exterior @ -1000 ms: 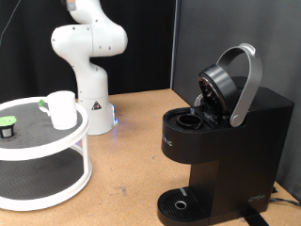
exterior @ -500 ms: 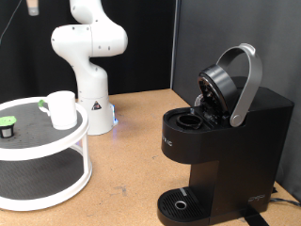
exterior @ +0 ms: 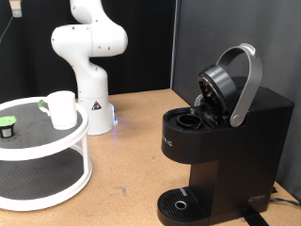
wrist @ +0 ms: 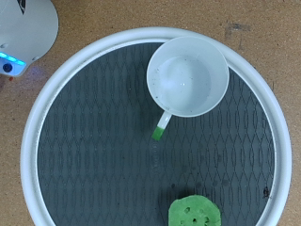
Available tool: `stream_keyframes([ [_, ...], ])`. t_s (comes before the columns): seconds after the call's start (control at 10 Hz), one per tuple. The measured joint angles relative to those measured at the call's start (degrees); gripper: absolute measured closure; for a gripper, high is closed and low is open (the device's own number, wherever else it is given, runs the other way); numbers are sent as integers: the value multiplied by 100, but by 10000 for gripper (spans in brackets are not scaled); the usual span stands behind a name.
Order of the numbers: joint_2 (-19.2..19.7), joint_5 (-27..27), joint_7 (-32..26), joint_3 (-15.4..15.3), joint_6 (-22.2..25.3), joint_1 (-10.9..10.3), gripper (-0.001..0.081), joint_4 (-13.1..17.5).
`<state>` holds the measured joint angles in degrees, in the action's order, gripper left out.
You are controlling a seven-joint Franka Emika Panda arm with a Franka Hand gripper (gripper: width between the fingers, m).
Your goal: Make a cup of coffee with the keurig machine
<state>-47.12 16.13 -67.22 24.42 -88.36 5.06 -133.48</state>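
Note:
The white cup (exterior: 62, 108) stands upright and empty on the top shelf of a round white stand (exterior: 56, 141). In the wrist view the cup (wrist: 188, 77) lies straight below the camera, its handle ending in a green tip. A small dark pod with a green top (exterior: 7, 124) sits on the same shelf and shows in the wrist view (wrist: 195, 211). The black keurig machine (exterior: 226, 141) stands at the exterior view's right with its lid raised and its pod chamber open. Only a tip of the gripper (exterior: 14, 8) shows, high above the stand. No fingers show in the wrist view.
The stand's rim (wrist: 28, 141) encloses a dark mesh mat, and a lower shelf sits beneath it. The white robot base (exterior: 89, 56) with a blue light stands behind the stand. The keurig's round drip tray (exterior: 179, 202) holds nothing. Black curtains hang behind the wooden table.
The gripper has moved along the exterior view's top edge towards the left, from above the robot base to above the stand. Cup, pod and machine have not moved.

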Motion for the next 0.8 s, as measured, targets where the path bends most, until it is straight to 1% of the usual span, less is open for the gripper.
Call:
stream_keyframes([
  [0.2,0,0,0,38,-28,0,1,-1],
  [0.3,7,0,-129,47,-16,-11,1,-29],
  [0.5,48,103,-810,133,-95,-104,1,-163],
  [0.7,201,388,-1697,306,-326,-283,1,-307],
  [0.8,335,473,-1837,403,-479,-330,1,-358],
])
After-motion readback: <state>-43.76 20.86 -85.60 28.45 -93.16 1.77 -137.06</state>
